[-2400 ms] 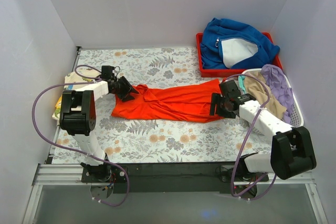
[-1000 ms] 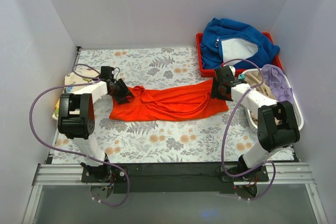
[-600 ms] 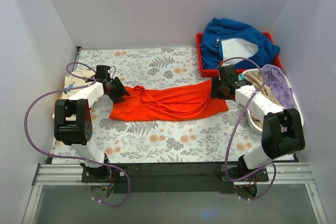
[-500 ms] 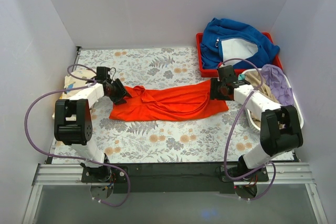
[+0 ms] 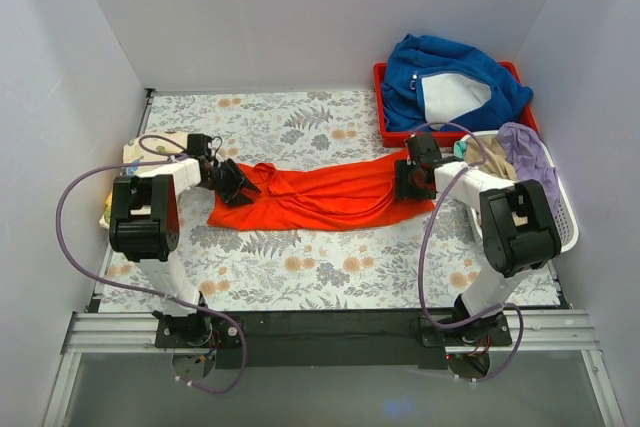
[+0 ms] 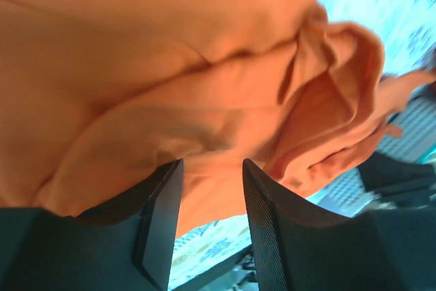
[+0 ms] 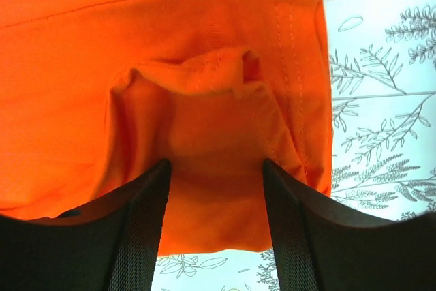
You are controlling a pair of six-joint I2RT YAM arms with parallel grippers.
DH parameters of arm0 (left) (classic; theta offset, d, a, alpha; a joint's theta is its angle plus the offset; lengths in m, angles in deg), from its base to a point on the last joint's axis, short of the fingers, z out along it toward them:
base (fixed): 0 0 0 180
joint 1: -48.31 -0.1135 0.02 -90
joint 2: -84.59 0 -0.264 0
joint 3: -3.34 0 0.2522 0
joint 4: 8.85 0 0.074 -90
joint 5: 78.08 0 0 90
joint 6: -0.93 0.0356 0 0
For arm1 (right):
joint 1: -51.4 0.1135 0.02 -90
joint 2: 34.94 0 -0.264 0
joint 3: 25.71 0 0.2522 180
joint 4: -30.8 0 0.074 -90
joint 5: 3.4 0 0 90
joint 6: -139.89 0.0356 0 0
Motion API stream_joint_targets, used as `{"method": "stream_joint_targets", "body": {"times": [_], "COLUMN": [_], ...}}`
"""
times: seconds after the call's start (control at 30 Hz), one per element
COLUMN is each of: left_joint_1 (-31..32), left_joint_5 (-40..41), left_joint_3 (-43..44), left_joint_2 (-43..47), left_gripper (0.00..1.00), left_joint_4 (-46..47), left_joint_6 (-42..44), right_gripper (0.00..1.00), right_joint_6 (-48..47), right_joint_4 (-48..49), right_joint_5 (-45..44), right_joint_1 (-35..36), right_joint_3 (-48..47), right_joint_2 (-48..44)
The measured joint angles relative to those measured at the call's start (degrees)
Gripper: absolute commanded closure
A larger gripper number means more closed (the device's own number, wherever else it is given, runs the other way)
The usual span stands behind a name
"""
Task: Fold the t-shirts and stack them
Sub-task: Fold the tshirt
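Half a second back, drawn off toward the left wall; now returned rightward, left gripper (image 5: pixel 243 187) on the left end of the orange-red t-shirt (image 5: pixel 320 197). Fingers (image 6: pixel 158 223) apart, bunched cloth lying in the gap between them. T-shirt itself unmoved over the last second, stretched crosswise over the middle of the floral table (image 5: pixel 300 262), its right end flatter than two seconds ago. Right gripper (image 5: pixel 402 180) shifted down and slightly left from the shirt's far right corner, now on the right hem. Jaws wide apart there, straddling a small raised pucker of hem.

At right rear, red tray (image 5: pixel 381 112) holding a thick blue garment (image 5: pixel 455 62) with white lining, heaped over the rim. Just nearer, white basket (image 5: pixel 570 217) with lilac cloth (image 5: pixel 525 147) and beige cloth (image 5: pixel 490 162), partly hidden behind the right arm (image 5: pixel 515 232).

At the far left edge, cream patterned item (image 5: pixel 140 152), mostly covered by the left arm (image 5: pixel 150 212).
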Motion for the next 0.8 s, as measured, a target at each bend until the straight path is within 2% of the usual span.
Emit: {"method": "stream_joint_targets", "body": {"times": [0.1,0.2,0.33,0.57,0.8], "left_joint_1": [-3.3,-6.3,-8.2,-7.7,-4.5], "left_joint_5": [-0.4,1.5,2.9,-0.7,-5.5], "left_joint_3": [6.1,16.2,27.4,41.8,68.8], "left_joint_2": [-4.4,-10.8,-17.9,-28.1,-44.7], "left_gripper": [0.62,0.62,0.63,0.64,0.62], "left_joint_4": [-3.5,-7.0,-9.4,-10.4,-13.9], "left_joint_6": [0.8,2.6,3.7,3.8,4.8], "right_gripper": [0.4,0.4,0.4,0.4,0.4], "right_joint_6": [0.8,1.7,3.5,8.4,12.7], "right_joint_4": [1.8,2.8,2.4,-0.7,-4.9], "right_joint_5": [0.5,2.2,4.3,8.2,13.8], "right_joint_1": [0.0,0.7,4.1,18.8,37.4], "right_joint_3": [4.3,9.7,14.6,16.0,12.1], "right_joint_2": [-3.4,-8.4,-13.8,-16.3,-12.9]}}
